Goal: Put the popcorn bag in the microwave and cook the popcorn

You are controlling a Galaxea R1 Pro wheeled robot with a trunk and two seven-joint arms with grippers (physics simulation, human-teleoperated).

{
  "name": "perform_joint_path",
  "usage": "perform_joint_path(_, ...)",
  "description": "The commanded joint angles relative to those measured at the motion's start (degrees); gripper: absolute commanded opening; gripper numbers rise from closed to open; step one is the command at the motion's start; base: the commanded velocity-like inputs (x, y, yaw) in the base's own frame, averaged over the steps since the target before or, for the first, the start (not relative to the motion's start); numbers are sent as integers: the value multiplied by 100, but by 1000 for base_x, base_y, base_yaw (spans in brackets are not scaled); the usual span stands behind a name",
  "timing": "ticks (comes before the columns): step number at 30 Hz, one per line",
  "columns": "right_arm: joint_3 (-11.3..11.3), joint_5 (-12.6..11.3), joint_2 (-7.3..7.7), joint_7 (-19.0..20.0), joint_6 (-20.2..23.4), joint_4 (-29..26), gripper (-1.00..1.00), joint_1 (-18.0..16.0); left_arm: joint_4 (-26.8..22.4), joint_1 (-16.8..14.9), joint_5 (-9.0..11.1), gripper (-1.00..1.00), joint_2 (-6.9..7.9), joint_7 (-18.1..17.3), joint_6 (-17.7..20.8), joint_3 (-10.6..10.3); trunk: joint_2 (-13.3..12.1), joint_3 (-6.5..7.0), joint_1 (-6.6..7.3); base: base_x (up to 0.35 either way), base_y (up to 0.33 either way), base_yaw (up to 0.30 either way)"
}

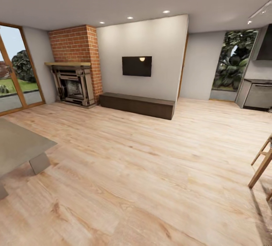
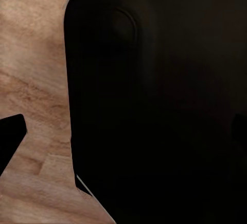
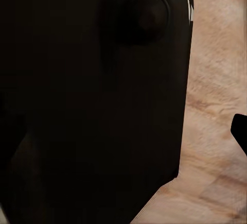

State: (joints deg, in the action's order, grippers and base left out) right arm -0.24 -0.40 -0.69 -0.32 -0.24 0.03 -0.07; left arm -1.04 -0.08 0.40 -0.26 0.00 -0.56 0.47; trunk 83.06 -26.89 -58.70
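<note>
Even, bright light fills the room, from recessed ceiling spots point(image 1: 129, 17) and daylight through the left glass doors point(image 1: 15, 68) and far right window point(image 1: 234, 61). Straight lines bow near the head view's edges, textures look softly blurred, and a stool point(image 1: 262, 163) casts a faint shadow. Both wrist views are dark and murky beside a pale wood floor point(image 2: 31, 80).

Grey table point(image 1: 19, 146) cut off at the left edge; wooden stool legs point(image 1: 262, 163) and steel appliance point(image 1: 260, 95) cut at the right. In both wrist views a black body point(image 2: 159, 105) hides most of the wooden floor point(image 3: 216, 105).
</note>
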Motion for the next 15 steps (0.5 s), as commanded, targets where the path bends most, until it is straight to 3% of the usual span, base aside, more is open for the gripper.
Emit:
perform_joint_path(1,-2,-4,-1,-3,-3,2,100,-2,-1,-1,4,100,0,0,-6,3,2,-4,-3,309,0,-263)
perform_joint_path(5,-2,0,-1,-3,-3,1,100,-2,-1,-1,4,100,0,0,-6,-2,2,-4,-3,310,0,-187)
perform_joint_path(15,11,13,2,-3,-3,-1,100,-2,-1,-1,29,100,-8,43,24,-3,2,-4,-3,315,0,-8)
